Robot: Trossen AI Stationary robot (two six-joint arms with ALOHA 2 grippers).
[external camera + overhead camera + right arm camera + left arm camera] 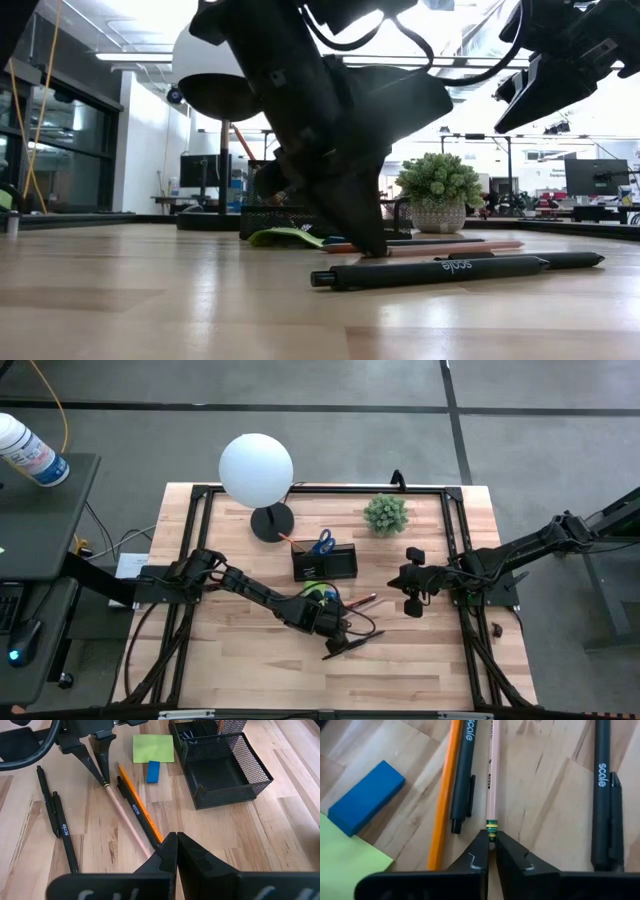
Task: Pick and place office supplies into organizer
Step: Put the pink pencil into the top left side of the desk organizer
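1. Nearest the low camera, a black pen (430, 272) marked "scale" lies flat on the wooden table (420, 650), with a second black pen (545, 260) just behind it.
2. The left gripper (491, 840) is down at the table, its two fingers pinched tight on the banded end of a pale pencil (492, 775); the pencil rests flat on the wood.
3. Beside that pencil lie an orange pencil (445, 800) and a third black pen (462, 775), touching along their length.
4. A small blue block (366, 796) sits next to the lime-green sticky-note pad (345, 865).
5. The organizer (222, 762), a dark mesh box, stands near the pad; its large compartment is bare, and the blue-handled scissors (322, 542) stand in its rear section.
6. The right gripper (412, 582) hangs above the table's right side, fingers fully together, holding nothing.
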